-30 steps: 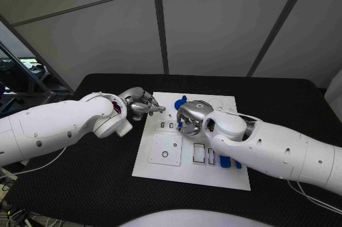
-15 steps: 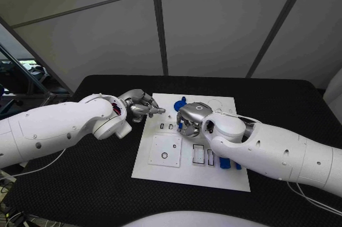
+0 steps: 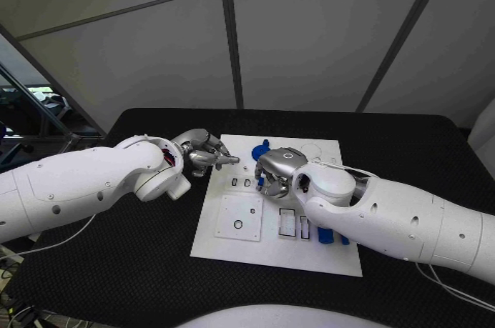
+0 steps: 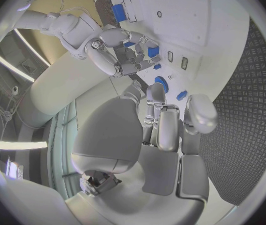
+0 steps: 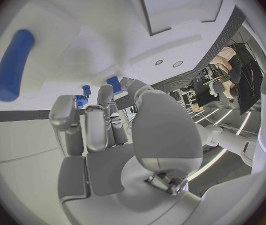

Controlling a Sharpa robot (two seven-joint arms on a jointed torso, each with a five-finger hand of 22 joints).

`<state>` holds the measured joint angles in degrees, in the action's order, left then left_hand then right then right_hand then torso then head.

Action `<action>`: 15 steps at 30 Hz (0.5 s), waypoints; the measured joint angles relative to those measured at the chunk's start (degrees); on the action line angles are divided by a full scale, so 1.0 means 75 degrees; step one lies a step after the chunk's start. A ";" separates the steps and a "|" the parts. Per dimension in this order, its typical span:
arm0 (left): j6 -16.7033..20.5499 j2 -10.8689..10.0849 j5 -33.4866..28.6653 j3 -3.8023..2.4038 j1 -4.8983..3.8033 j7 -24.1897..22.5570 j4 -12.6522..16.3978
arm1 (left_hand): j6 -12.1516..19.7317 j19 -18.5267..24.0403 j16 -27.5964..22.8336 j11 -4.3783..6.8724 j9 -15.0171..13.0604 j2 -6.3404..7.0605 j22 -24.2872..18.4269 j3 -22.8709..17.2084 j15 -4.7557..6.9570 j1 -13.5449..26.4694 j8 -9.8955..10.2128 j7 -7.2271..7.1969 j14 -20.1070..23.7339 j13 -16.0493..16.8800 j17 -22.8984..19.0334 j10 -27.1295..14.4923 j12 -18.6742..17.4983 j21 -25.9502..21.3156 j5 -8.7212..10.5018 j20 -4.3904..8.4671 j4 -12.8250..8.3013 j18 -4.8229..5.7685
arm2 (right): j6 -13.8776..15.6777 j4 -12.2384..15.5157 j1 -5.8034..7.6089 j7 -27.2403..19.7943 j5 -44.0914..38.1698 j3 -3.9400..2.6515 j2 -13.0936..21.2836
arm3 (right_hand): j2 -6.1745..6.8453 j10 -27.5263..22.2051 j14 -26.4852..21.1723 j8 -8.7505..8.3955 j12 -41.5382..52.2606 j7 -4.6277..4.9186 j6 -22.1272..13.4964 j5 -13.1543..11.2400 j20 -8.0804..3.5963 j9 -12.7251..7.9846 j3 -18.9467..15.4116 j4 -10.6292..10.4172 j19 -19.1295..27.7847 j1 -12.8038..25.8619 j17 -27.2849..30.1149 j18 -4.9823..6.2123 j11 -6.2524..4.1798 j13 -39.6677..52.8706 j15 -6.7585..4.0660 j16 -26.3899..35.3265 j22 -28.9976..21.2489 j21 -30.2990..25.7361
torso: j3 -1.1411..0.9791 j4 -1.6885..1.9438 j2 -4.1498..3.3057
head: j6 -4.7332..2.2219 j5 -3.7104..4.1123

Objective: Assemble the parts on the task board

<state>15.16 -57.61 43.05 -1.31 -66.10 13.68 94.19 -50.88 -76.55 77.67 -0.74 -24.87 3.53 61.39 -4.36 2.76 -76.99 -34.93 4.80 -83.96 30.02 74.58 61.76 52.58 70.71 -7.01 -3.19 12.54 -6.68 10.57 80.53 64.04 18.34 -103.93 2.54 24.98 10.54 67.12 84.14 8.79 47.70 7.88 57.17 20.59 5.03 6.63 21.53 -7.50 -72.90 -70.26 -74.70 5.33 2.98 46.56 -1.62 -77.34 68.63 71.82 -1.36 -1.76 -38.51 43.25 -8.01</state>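
The silver left hand hovers beside the white rectangular task board; the right hand hovers over a small blue part on it.

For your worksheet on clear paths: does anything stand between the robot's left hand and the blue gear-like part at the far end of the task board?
Nothing visible does. The left hand is at the task board's left edge, with bare white board between it and the blue gear-like part. The right hand is nearer the robot, off that line.

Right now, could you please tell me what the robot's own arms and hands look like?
Both arms are bulky, smooth, glossy white shells with small round screw holes. The left arm shows a red patch at the wrist; a thin white cable trails beneath each arm. The left hand and right hand are silver metal with jointed fingers tipped by rounded grey pads.
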 measured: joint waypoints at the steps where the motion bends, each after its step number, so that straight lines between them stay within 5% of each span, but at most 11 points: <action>1: -0.0002 0.0001 0.0000 0.0000 0.0000 0.0000 -0.0003 | 0.0000 0.0000 0.0000 0.0000 0.0000 0.0000 0.0000 0.0000 0.0000 0.0000 0.0000 0.0000 0.0000 0.0000 0.0000 0.0000 0.0000 0.0000 0.0000 0.0000 0.0000 0.0000 | 0.0011 0.0002 0.0000 0.0000 0.0000 0.0000 0.0000 | 0.0000 -0.0001 -0.0018 -0.0028 0.0000 0.0000 -0.0050 0.0000 0.0021 -0.0014 0.0000 0.0000 0.0021 0.0000 0.0009 0.0000 -0.0004 0.0000 0.0017 0.0000 -0.0012 -0.0013 | 0.0000 0.0000 0.0001 | 0.0000 0.0000; 6: -0.0008 0.0007 0.0000 0.0000 0.0000 0.0000 -0.0017 | 0.0000 0.0000 0.0000 0.0000 0.0000 0.0000 0.0000 0.0000 0.0000 0.0000 0.0000 0.0000 0.0000 0.0000 0.0000 0.0000 0.0000 0.0000 0.0000 0.0000 0.0000 0.0000 | 0.0103 0.0013 0.0000 0.0000 0.0000 0.0000 0.0010 | 0.0112 -0.0261 -0.0014 -0.0265 -0.0223 0.0092 -0.0432 -0.0255 0.0068 -0.0153 -0.0184 -0.0117 0.0068 -0.0011 0.0027 0.0001 0.0071 -0.0184 0.0095 0.0040 -0.0067 -0.0082 | 0.0000 0.0000 0.0002 | 0.0000 0.0005; 9: -0.0012 0.0012 0.0000 0.0000 0.0000 0.0000 -0.0025 | 0.0000 0.0000 0.0000 0.0000 -0.0001 0.0000 0.0014 0.0000 0.0000 0.0000 0.0000 0.0000 0.0000 0.0000 0.0000 0.0000 0.0000 0.0000 0.0000 0.0000 0.0000 -0.0001 | 0.0217 0.0031 0.0000 0.0000 0.0000 0.0001 0.0028 | 0.0183 -0.0365 -0.0017 -0.0430 -0.0238 0.0191 -0.0747 -0.0194 0.0140 -0.0264 -0.0670 -0.0268 0.0140 -0.0089 0.0027 0.0000 0.0173 -0.0214 0.0180 0.0040 -0.0080 -0.0089 | 0.0000 0.0000 0.0002 | -0.0003 0.0006; 15: -0.0026 0.0023 0.0000 0.0000 0.0000 0.0000 -0.0053 | 0.0000 0.0000 0.0000 0.0000 -0.0001 0.0000 0.0015 0.0000 0.0000 0.0000 0.0000 0.0000 0.0000 0.0001 0.0001 0.0000 0.0000 0.0000 0.0000 0.0000 0.0000 0.0000 | 0.0528 0.0164 0.0000 -0.0049 0.0018 0.0001 0.0131 | 0.0088 -0.0422 -0.0001 -0.0432 -0.0153 0.0242 -0.0851 -0.0148 0.0176 -0.0334 -0.1490 -0.0709 0.0177 -0.0457 0.0059 0.0000 0.0230 -0.0208 0.0219 0.0090 -0.0112 -0.0170 | 0.0000 0.0004 0.0000 | -0.0023 0.0018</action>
<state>14.96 -57.44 43.05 -1.31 -66.10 13.69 93.79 -50.88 -76.55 77.67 -0.74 -24.88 3.53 61.50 -4.36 2.76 -76.99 -34.93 4.81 -83.96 30.02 74.59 61.76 52.58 70.71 -7.01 -3.19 12.54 -6.68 14.53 81.76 64.04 17.97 -103.79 2.55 25.96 11.20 63.96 84.14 5.55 46.55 9.70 50.78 19.48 6.35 4.12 10.35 -12.82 -71.58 -73.68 -74.25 5.33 4.71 45.00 0.02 -76.67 67.78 70.54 -1.36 -1.72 -38.51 43.08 -7.88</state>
